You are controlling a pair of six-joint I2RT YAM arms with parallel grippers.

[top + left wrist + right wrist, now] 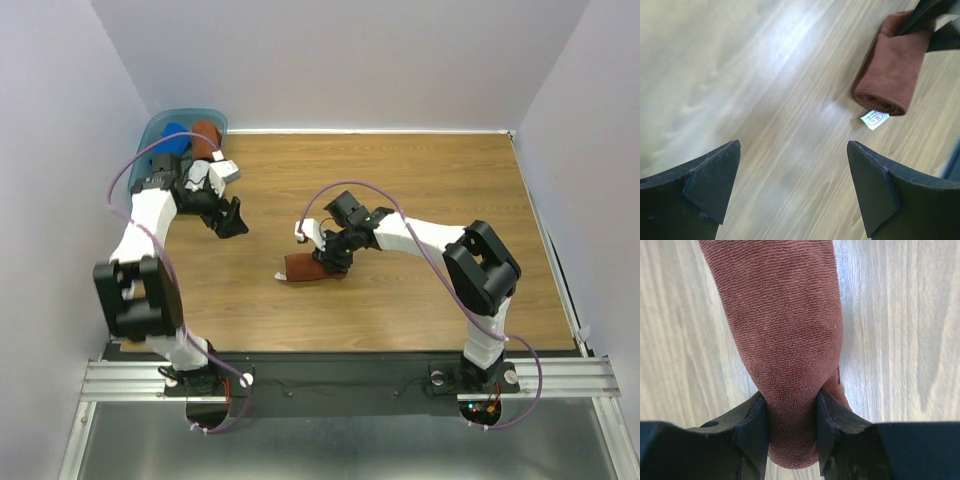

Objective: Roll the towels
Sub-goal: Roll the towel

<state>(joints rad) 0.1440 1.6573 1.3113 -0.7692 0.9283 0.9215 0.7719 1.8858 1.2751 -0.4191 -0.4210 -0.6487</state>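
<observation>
Pale walls enclosed a wood-grain tabletop on three sides, with both arm bases bolted to a metal rail at the near edge.

Item one: rust-brown terry-cloth towel, rolled into a short cylinder, lying near the middle of the tabletop. The left wrist view showed the spiral of its open end facing the camera and a small white care label sticking out beneath it. The roll looked complete and tight, so this towel was judged finished or nearly so.

Item two: right end effector, clenched across one end of the rust-brown roll, cloth bulging between the two black fingers. The pinch appeared to serve to keep the roll from springing loose, or to ready it for carrying.

Item three: left end effector, released, jaws spread wide over bare wood, holding nothing. It hung to the left of the roll, well apart from it, presumably backed off to leave the right arm room.

Item four: translucent blue plastic tub at the far left corner. Inside were a brown rolled bundle and something blue, partly hidden by the left arm. The tub seemed to be the collecting place for finished rolls.

Item five: light grey towel, in the tub, partly hidden by the left arm.
</observation>
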